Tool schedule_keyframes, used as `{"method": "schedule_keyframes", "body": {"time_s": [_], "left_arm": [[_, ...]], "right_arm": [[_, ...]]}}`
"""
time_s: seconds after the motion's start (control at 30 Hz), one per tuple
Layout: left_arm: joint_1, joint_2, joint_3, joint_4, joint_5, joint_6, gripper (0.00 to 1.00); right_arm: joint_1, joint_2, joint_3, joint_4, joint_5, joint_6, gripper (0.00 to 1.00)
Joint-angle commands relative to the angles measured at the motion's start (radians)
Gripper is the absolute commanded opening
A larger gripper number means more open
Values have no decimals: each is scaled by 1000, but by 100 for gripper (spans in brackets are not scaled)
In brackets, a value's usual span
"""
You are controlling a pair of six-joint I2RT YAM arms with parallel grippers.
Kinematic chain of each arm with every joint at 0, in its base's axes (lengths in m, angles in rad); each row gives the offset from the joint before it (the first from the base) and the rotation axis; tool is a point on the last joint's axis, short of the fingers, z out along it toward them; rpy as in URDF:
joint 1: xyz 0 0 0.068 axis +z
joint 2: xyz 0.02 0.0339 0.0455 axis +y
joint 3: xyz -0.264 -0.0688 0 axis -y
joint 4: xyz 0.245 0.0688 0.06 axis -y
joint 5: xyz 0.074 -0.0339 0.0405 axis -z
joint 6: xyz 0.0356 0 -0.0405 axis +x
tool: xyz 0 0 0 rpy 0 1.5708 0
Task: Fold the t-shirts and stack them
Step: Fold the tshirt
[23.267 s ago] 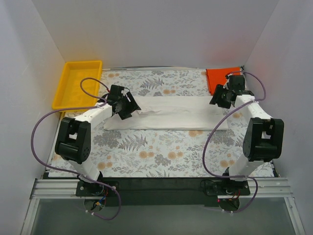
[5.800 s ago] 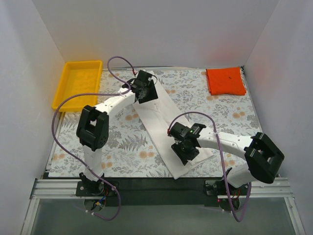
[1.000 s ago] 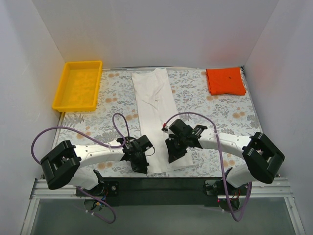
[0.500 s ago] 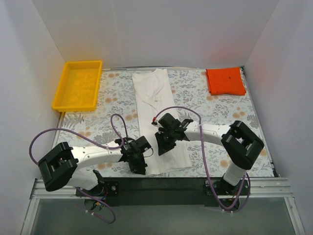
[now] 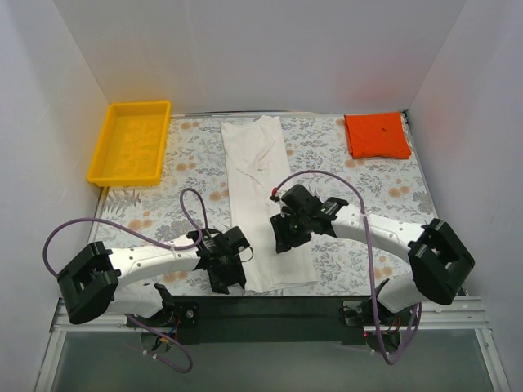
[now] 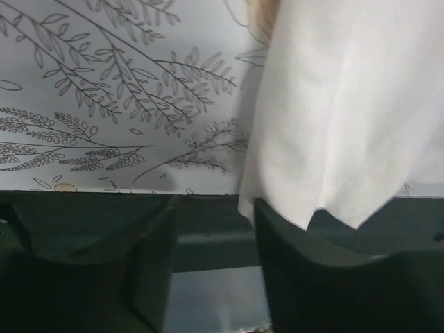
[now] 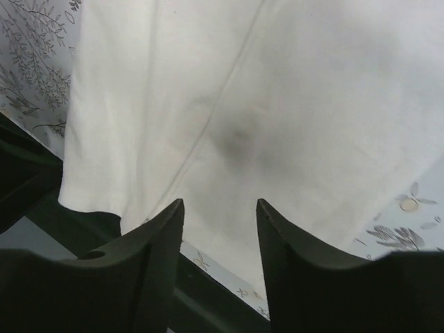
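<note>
The white t-shirt [image 5: 257, 163] lies folded into a long narrow strip running from the table's far edge to its near edge. The orange-red t-shirt [image 5: 377, 135] sits folded square at the far right corner. My left gripper [image 5: 222, 279] is low at the strip's near left corner. Its jaws [image 6: 214, 229] are open, and the cloth corner [image 6: 347, 104] lies beside the right finger [image 6: 298, 277], overhanging the table edge. Over the strip's near half, my right gripper [image 5: 283, 238] is open [image 7: 218, 208] just above the white cloth [image 7: 243, 90], holding nothing.
A yellow tray [image 5: 105, 147] stands at the far left corner. The floral table cover [image 5: 368, 188] is bordered by a black bar [image 5: 270, 306] along the near edge. White walls enclose the left, right and back.
Both grippers have gone from shut to open at the white shirt's near end. The right gripper shifted slightly to the right over the strip. The shirt lies still.
</note>
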Motion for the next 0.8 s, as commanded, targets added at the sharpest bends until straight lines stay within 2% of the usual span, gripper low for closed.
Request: {"method": "schedule_keyframes", "body": {"time_s": [0.0,0.07,0.1,0.2,0.37,0.47,0.57,0.77], "left_arm": [[-6,-57,56,-48,-34,-34,51],[-6,-54,70,-53,-34,-34,63],[-6,-38,76,-53,-63,-30,64],[-6,1,99,-42,-54,-13,65],[-8,-19,142,-65,-58,-14,65],[-8,-37,150,-102,-55,-19,64],[-8,-70,145,-122,-48,-20,59],[-9,-99,151,-144,-58,-36,59]], "right_arm": [[-1,-86,-27,-150,150,1,47],[-8,-134,-73,-180,209,19,49],[-11,-148,-94,-187,214,25,50],[-24,-197,-159,-197,205,48,50],[-33,-234,-220,-203,198,64,50],[-34,-232,-233,-201,182,67,50],[-33,-224,-245,-197,178,67,49],[-33,-232,-254,-190,178,67,49]]}}
